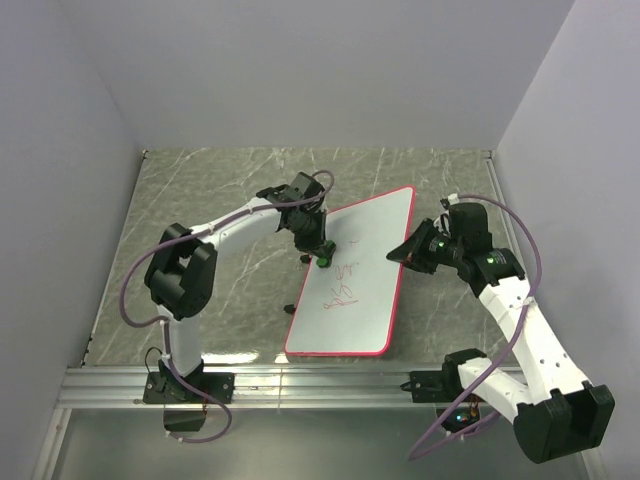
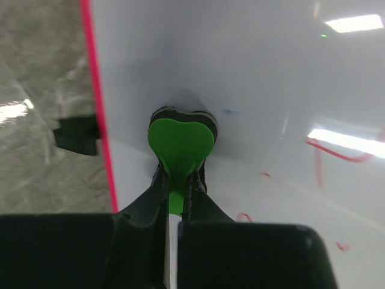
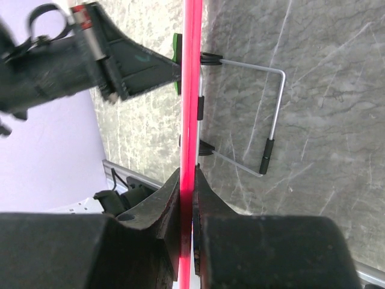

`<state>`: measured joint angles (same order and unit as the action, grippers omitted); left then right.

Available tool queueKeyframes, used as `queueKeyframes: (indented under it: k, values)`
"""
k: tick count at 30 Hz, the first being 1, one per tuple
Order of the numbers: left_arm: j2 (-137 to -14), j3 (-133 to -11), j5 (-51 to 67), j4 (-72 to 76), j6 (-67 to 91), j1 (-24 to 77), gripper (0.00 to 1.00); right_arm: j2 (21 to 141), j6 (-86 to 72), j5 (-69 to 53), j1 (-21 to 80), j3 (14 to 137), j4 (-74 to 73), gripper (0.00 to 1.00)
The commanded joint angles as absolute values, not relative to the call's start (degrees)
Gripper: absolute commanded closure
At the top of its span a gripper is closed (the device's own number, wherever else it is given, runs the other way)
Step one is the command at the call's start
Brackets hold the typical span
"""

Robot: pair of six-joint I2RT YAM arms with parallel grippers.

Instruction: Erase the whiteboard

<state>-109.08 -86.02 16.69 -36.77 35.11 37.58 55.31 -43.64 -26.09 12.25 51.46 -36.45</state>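
Observation:
The whiteboard (image 1: 350,290) is a white board with a red-pink rim, propped at a tilt in the middle of the table, with red scribbles (image 1: 343,285) across its centre. My left gripper (image 1: 322,255) is shut on the green eraser (image 2: 179,144) and presses it flat against the board's upper left part. Red marks (image 2: 337,150) lie to the eraser's right in the left wrist view. My right gripper (image 1: 408,254) is shut on the board's right rim (image 3: 191,120), which runs edge-on between its fingers (image 3: 171,198).
A wire kickstand (image 3: 274,108) sticks out behind the board onto the grey marble tabletop (image 1: 200,200). A black foot (image 2: 75,133) shows at the board's left rim. White walls close in the left, back and right. An aluminium rail (image 1: 330,385) runs along the near edge.

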Motion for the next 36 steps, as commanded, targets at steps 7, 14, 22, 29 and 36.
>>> queueKeyframes:
  k: [7,14,22,29,36]
  values:
    - [-111.62,-92.28,14.92,-39.56,31.9,39.9,1.0,53.18,-40.87,-25.93,12.57,53.7,-29.71,1.0]
    - [-112.93,-103.5,23.46,-37.52,36.12,44.46,1.0,53.52,-41.57,-26.1,12.83,52.12,-28.48,1.0]
    - [-116.72,-109.78,22.95,-41.48,36.65,47.02,1.0,53.88,-41.57,-25.75,13.01,51.86,-28.13,1.0]
    - [-118.3,-101.79,20.74,-42.02,35.69,41.94,1.0,52.74,-41.48,-25.14,13.01,51.77,-28.92,1.0]
    - [-120.93,-94.49,17.23,-42.01,32.0,38.06,1.0,51.5,-41.84,-24.79,13.1,50.98,-29.27,1.0]
